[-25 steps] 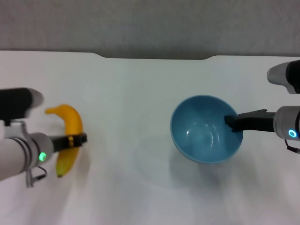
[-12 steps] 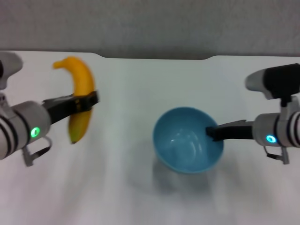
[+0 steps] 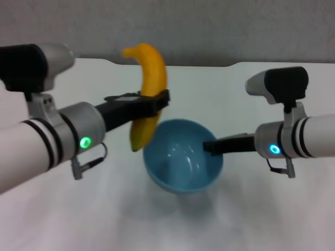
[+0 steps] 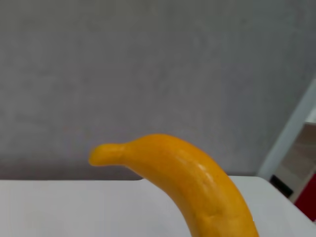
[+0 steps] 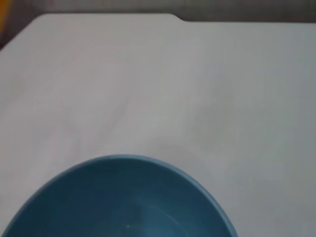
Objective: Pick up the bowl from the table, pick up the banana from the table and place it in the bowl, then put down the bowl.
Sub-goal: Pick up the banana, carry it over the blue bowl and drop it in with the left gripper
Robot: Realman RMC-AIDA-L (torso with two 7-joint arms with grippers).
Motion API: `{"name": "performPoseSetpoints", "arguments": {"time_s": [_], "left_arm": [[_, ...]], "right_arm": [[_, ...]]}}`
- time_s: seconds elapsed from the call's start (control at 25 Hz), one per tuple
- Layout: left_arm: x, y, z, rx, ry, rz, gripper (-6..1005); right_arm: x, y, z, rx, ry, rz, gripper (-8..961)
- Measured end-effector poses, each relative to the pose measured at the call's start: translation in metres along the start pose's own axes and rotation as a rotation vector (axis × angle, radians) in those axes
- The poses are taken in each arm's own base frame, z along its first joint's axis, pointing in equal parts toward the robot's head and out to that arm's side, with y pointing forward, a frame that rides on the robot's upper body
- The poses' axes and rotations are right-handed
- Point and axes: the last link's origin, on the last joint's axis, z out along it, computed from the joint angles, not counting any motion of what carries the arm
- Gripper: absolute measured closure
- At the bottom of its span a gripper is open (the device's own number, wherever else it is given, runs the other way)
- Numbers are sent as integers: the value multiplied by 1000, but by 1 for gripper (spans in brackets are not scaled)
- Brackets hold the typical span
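Observation:
The light-blue bowl [image 3: 182, 156] is held just above the white table [image 3: 220, 89], and my right gripper [image 3: 208, 147] is shut on its right rim. The yellow-orange banana [image 3: 149, 95] is held upright in the air by my left gripper [image 3: 159, 102], shut around its middle. The banana's lower tip hangs just over the bowl's left rim. The left wrist view shows the banana [image 4: 192, 185] close up against the grey wall. The bowl's [image 5: 118, 197] rim fills the near part of the right wrist view.
The table's notched far edge [image 3: 172, 64] meets a grey wall. In the left wrist view a white post [image 4: 291, 133] stands at the side.
Both arms have closed in toward the middle. The left gripper carried the banana up and rightward to the bowl's rim; the right gripper brought the bowl leftward and nearer.

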Motion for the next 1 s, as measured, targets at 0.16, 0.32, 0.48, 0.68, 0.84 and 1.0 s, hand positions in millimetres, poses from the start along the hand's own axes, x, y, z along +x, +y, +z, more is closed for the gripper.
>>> {"name": "performPoseSetpoints", "arguments": {"time_s": [0.16,0.32,0.48,0.68,0.84,1.0], "left_arm": [[-8,10,8,-36,-23,28,442],[-14,13,14,-43,-25,29,435],[-18,10,18,-36,-32,19,428],[-23,4,24,-27,-40,-10,420],[-26,2,26,-22,-53,4,413],[-30,-1,30,-15,-70,30,406]], "right_arm": [[-10,8,3,-21,-9,-2,917],[-15,13,5,-38,-13,3,917],[-17,17,6,-47,-10,-5,917],[-19,20,6,-58,-11,-5,917],[-18,23,7,-64,-4,-12,916],[-17,22,7,-63,0,-9,916]]}}
